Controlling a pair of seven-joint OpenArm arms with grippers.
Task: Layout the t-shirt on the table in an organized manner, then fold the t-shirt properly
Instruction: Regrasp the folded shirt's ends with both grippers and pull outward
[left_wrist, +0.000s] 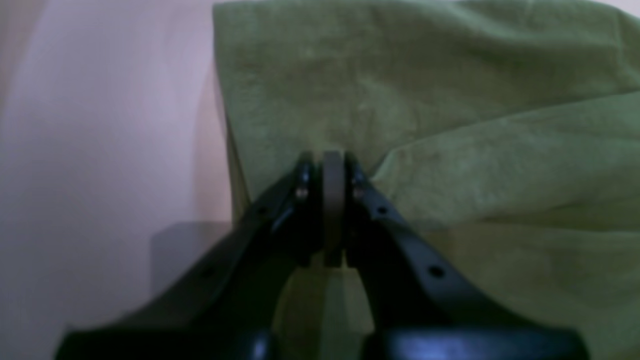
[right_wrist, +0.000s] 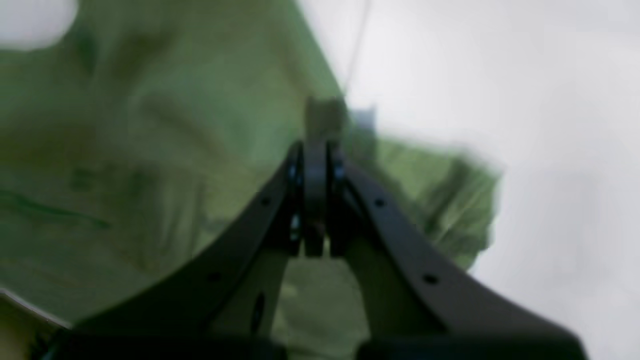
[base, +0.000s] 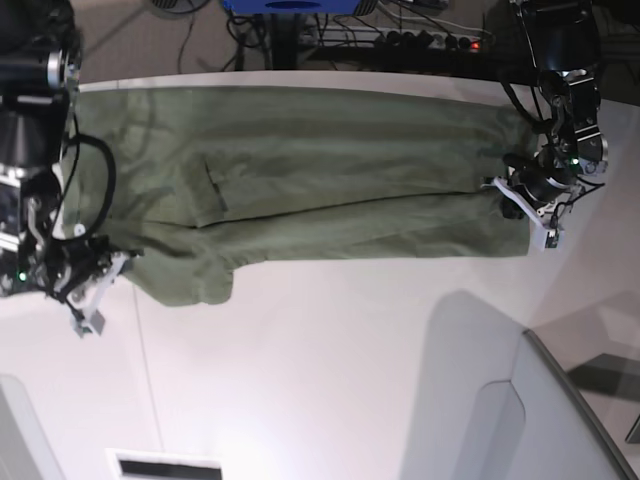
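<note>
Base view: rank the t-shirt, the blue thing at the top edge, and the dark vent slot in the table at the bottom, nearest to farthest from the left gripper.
From the left gripper, at the view's right:
1. t-shirt: pinched in its jaws, spreading leftward.
2. blue thing: top centre, beyond the table.
3. vent slot: bottom left, farthest.

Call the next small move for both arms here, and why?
Probably draw the two arms slightly apart and lower the shirt flat. Both pincers look shut on cloth: the left pincer at one end, the right pincer at the other. The shirt stretches across the far side of the table but still shows long creases and a bunched corner near the right arm.
</note>
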